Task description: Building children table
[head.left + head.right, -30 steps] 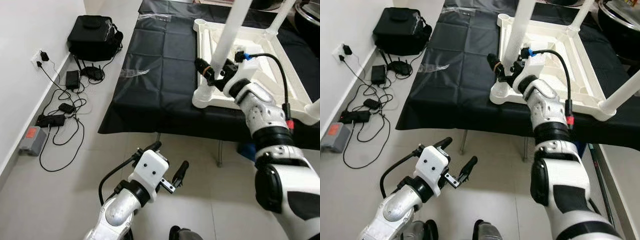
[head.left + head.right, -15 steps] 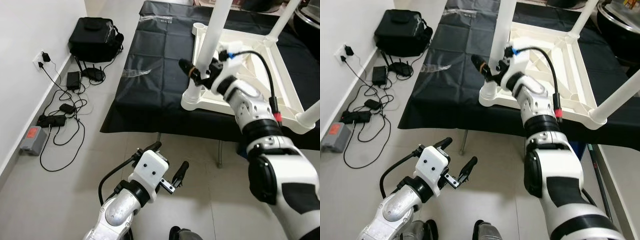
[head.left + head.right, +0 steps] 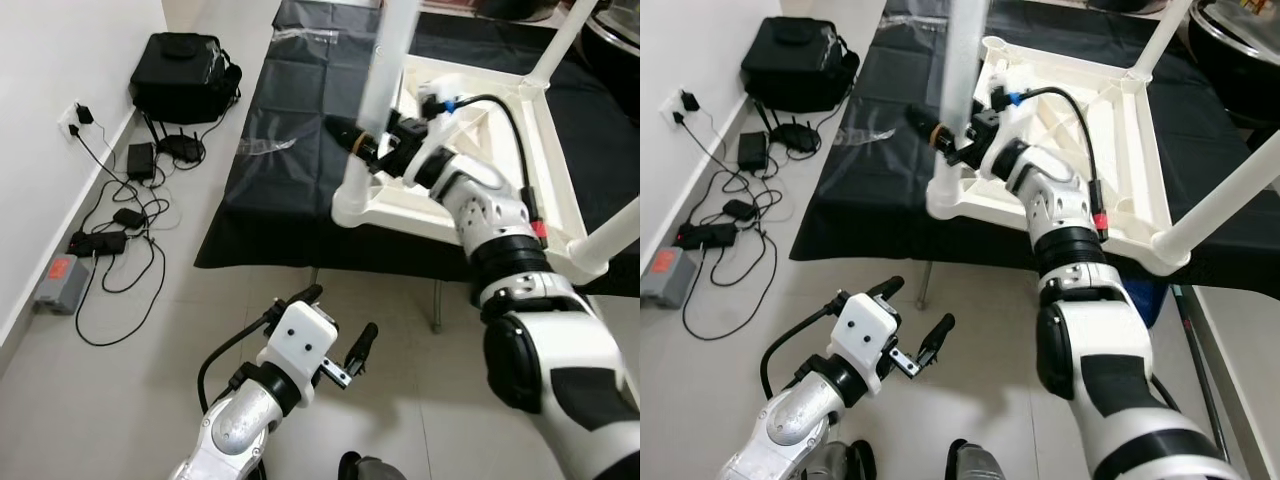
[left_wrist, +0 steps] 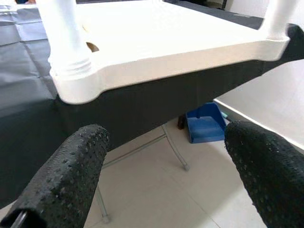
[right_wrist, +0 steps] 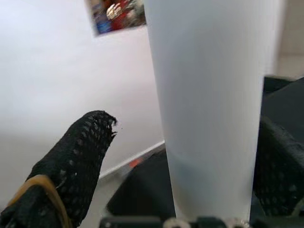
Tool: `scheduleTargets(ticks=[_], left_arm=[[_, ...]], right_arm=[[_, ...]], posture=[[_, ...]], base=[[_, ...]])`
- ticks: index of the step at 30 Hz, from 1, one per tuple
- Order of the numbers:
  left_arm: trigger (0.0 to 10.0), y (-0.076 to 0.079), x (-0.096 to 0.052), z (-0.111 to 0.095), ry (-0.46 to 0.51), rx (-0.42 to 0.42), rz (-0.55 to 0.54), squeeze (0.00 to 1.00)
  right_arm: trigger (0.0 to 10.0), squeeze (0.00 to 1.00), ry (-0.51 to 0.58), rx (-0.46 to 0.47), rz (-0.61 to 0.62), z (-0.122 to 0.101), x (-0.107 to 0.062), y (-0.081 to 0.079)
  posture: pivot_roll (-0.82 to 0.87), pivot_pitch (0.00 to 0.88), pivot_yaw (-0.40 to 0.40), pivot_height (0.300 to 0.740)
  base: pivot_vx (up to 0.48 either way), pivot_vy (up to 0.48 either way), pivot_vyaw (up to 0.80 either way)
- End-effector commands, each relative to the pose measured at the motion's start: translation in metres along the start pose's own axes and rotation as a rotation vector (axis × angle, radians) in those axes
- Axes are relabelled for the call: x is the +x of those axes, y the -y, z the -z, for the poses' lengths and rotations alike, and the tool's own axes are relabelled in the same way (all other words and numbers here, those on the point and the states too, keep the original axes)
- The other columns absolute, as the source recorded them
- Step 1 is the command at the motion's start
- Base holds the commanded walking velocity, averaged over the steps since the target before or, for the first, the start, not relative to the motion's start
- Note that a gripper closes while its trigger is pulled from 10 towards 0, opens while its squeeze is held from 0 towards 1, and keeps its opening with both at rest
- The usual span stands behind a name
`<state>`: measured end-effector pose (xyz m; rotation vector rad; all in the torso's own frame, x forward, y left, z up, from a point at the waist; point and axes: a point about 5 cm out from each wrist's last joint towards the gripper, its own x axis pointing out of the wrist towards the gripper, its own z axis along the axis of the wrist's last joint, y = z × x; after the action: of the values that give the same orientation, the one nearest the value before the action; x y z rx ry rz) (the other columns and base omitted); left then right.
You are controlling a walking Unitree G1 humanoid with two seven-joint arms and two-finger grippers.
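On the black cloth [image 3: 300, 150], right gripper [image 3: 372, 146] is open around one table leg [image 3: 385, 60].

Indoor room of a home, in use as a makeshift assembly area. Floor [image 3: 120, 400] is pale glossy tile; wall [image 3: 60, 60] is plain white with a skirting board. A wall socket [image 3: 72, 118] with a plugged-in adapter feeds loose black cables [image 3: 120, 260] and power bricks strewn along the wall's foot. A black bag [image 3: 185, 75] rests on the floor against the wall. A folding table [image 3: 290, 150] draped in a black cloth serves as workbench; thin metal legs show below its near edge.
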<state>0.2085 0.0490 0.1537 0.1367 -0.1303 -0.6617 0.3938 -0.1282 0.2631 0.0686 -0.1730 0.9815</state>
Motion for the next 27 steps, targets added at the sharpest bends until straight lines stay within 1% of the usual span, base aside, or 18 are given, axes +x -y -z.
scheduleTargets(ticks=[1, 5, 9, 10, 11, 12, 14, 15, 17, 19, 20, 21, 22, 23, 24, 25, 26, 27], left_arm=[[10.0, 0.002, -0.001, 0.003, -0.014, -0.001, 0.007, 0.00], [10.0, 0.002, -0.001, 0.003, -0.015, -0.001, 0.007, 0.00], [10.0, 0.003, -0.001, 0.003, -0.015, -0.002, 0.007, 0.00], [10.0, 0.002, -0.001, 0.003, -0.016, -0.002, 0.007, 0.00], [10.0, 0.002, -0.001, 0.003, -0.016, -0.002, 0.007, 0.00], [10.0, 0.002, -0.001, 0.003, -0.017, -0.002, 0.006, 0.00], [10.0, 0.002, -0.001, 0.003, -0.017, -0.002, 0.006, 0.00], [10.0, 0.002, -0.001, 0.003, -0.017, -0.001, 0.005, 0.00], [10.0, 0.002, -0.001, 0.003, -0.017, -0.001, 0.005, 0.00], [10.0, 0.002, -0.001, 0.003, -0.017, -0.001, 0.004, 0.00], [10.0, 0.002, -0.001, 0.003, -0.017, -0.001, 0.004, 0.00], [10.0, 0.002, -0.001, 0.003, -0.018, -0.001, 0.004, 0.00], [10.0, 0.002, -0.001, 0.003, -0.018, -0.001, 0.004, 0.00], [10.0, 0.002, -0.001, 0.004, -0.018, 0.000, 0.004, 0.00], [10.0, 0.002, -0.001, 0.004, -0.018, 0.000, 0.004, 0.00], [10.0, 0.002, -0.001, 0.004, -0.020, 0.000, 0.005, 0.00], [10.0, 0.002, -0.001, 0.004, -0.021, 0.001, 0.005, 0.00], [10.0, 0.002, -0.001, 0.004, -0.021, 0.001, 0.005, 0.00]], right_arm=[[10.0, 0.00, -0.038, 0.003, -0.050, 0.009, -0.001, -0.004], [10.0, 0.00, -0.049, -0.002, -0.042, 0.010, -0.002, -0.003], [10.0, 0.00, -0.052, -0.015, 0.001, 0.008, -0.001, 0.000], [3.3, 0.00, -0.057, -0.032, 0.073, 0.007, 0.001, 0.004], [3.3, 0.00, -0.057, -0.032, 0.073, 0.007, 0.001, 0.004], [0.0, 0.00, -0.032, -0.061, 0.202, 0.002, 0.002, 0.011], [0.0, 0.00, -0.032, -0.061, 0.202, 0.002, 0.002, 0.011], [0.0, 0.00, -0.025, -0.068, 0.247, 0.000, 0.001, 0.014], [0.0, 0.00, -0.025, -0.068, 0.247, 0.000, 0.001, 0.014], [0.0, 0.00, -0.001, -0.065, 0.327, -0.004, -0.004, 0.020], [0.0, 0.00, -0.001, -0.065, 0.327, -0.004, -0.004, 0.020], [0.0, 0.00, 0.006, -0.080, 0.383, -0.006, -0.009, 0.023], [0.0, 0.00, 0.006, -0.080, 0.383, -0.006, -0.009, 0.023], [0.0, 0.00, 0.004, -0.096, 0.460, -0.007, -0.014, 0.028], [0.0, 0.00, 0.004, -0.096, 0.460, -0.007, -0.014, 0.028], [0.0, 0.00, -0.015, -0.125, 0.604, -0.006, -0.022, 0.036], [0.0, 0.00, -0.028, -0.141, 0.797, -0.005, -0.034, 0.044], [0.0, 0.00, -0.028, -0.141, 0.797, -0.005, -0.034, 0.044]], posture=[[0.14, 0.163, -0.109, 0.740], [0.14, 0.169, -0.105, 0.740], [0.14, 0.169, -0.106, 0.740], [0.13, 0.173, -0.104, 0.740], [0.13, 0.173, -0.104, 0.740], [0.14, 0.172, -0.107, 0.740], [0.14, 0.172, -0.107, 0.740], [0.14, 0.172, -0.107, 0.740], [0.14, 0.172, -0.107, 0.740], [0.13, 0.170, -0.103, 0.740], [0.13, 0.170, -0.103, 0.740], [0.13, 0.170, -0.104, 0.740], [0.13, 0.170, -0.104, 0.740], [0.13, 0.168, -0.105, 0.740], [0.13, 0.168, -0.105, 0.740], [0.13, 0.163, -0.104, 0.740], [0.13, 0.159, -0.101, 0.740], [0.13, 0.159, -0.101, 0.740]], base=[[0.000, 0.000, 0.00], [0.000, 0.000, 0.00], [0.000, 0.000, 0.00], [0.000, 0.000, 0.00], [0.000, 0.000, 0.00], [0.000, 0.000, 0.00], [0.000, 0.000, 0.00], [0.000, 0.000, 0.00], [0.000, 0.000, 0.00], [0.000, 0.000, 0.00], [0.000, 0.000, 0.00], [0.000, 0.000, 0.00], [0.000, 0.000, 0.00], [0.000, 0.000, 0.00], [0.000, 0.000, 0.00], [0.000, 0.000, 0.00], [0.000, 0.000, 0.00], [0.000, 0.000, 0.00]])
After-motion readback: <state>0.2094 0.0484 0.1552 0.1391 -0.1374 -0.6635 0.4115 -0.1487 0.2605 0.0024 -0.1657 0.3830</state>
